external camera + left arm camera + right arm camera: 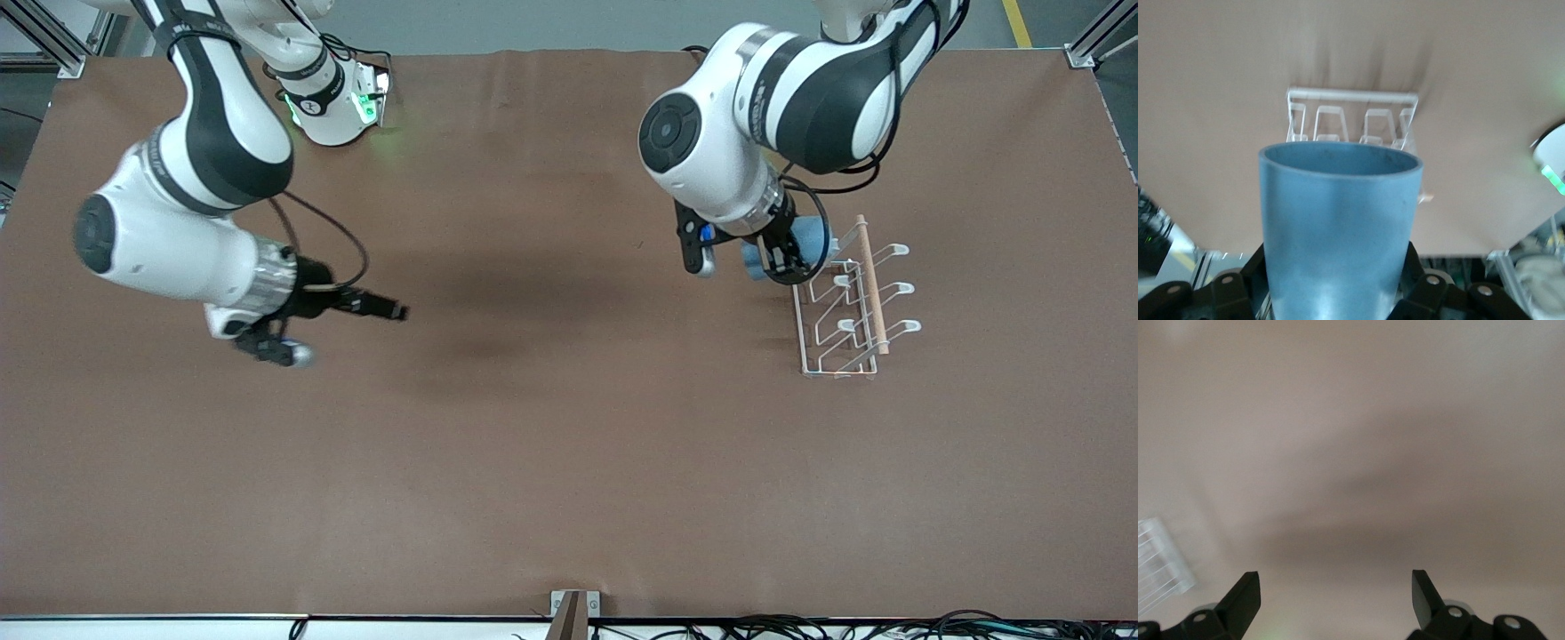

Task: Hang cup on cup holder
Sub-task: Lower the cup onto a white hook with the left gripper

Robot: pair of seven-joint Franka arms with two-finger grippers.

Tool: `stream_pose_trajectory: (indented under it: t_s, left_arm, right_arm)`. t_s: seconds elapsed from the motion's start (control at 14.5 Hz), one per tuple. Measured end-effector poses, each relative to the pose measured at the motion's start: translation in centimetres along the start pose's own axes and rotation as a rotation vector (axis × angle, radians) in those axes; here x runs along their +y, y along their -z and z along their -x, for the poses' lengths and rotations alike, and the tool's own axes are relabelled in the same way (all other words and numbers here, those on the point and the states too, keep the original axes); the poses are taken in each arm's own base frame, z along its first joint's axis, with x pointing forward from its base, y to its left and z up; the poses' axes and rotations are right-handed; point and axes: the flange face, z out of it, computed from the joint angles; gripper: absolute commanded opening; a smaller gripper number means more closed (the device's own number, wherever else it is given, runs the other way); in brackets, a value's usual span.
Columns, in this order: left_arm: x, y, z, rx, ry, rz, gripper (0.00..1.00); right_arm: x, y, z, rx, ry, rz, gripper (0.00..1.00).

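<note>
Blue cup [1338,227], one, clamped in left tool [782,258]; rack [849,311] perhaps six-pronged; right tool [378,307] wide

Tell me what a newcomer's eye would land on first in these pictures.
First, the light-blue cup clamped in the left gripper, held up beside the cup holder, its open mouth turned toward the prongs. Next, that white wire cup holder with its wooden rod, standing on the brown table toward the left arm's end. Last, the right gripper, open and holding nothing, hanging over bare table toward the right arm's end.
</note>
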Motion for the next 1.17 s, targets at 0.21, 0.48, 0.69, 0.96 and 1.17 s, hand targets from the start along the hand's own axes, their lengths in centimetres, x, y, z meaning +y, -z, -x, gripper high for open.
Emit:
stream_pose_trajectory:
  t_s: [0.21,0.48,0.69,0.96,1.17]
  left_arm:
    - [-1.2,-5.0,-1.9,-0.186,-0.029,-0.033,0.00]
    - [-3.9,-10.4,-2.6,-0.346,-0.034,-0.062,0.01]
    - [-4.9,-13.9,-3.6,-0.455,-0.034,-0.065,0.02]
    - [-5.4,-17.5,-6.0,-0.517,-0.038,-0.077,0.04]
    - [-4.6,-19.7,-8.4,-0.572,-0.052,-0.082,0.07]
  right_arm:
    - [5.3,5.9,-3.2,0.154,0.060,0.197,1.00]
    - [9.9,14.9,-3.4,0.212,0.168,0.277,1.00]
    - [12.1,21.0,-0.9,0.201,0.189,0.291,1.00]
    - [13.9,25.1,1.4,0.199,0.150,0.289,1.00]
    - [13.9,25.2,1.8,0.184,0.160,0.292,1.00]
